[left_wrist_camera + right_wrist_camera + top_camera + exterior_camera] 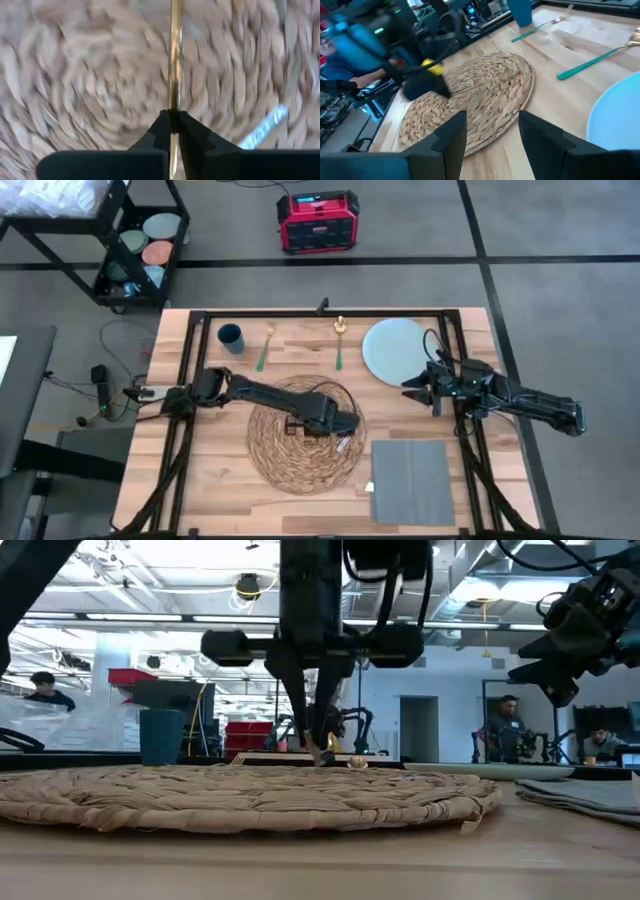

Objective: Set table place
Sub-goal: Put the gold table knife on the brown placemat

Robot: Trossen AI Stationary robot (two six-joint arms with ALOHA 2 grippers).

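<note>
Standing at the surface, I record the left tool over the middle of the woven mat, its fingers drawn together and clamped on a thin gilt cutlery shaft. The right tool hangs at the near edge of the pale blue plate, fingers apart and holding nothing.

Placement of items: the plate lies off the mat, toward the right of the far half. The grey napkin lies just beside the mat on the right. The dark blue cup, green-handled fork and green-handled spoon sit along the far edge.

Assessment: the step in hand appears to be carrying one piece of cutlery toward its position. The plate is not yet on the mat, so the setting is at an early stage. The next move calls for the carried piece to be laid flat beside the mat, clear of where the plate must go, with the fingers parting only once it rests.

Comparison of views: both wrist views show the clamp on the shaft; from overhead the arm hides it. The low view shows the tool's tip close above the mat. The right wrist view alone confirms that arm's fingers are spread.
</note>
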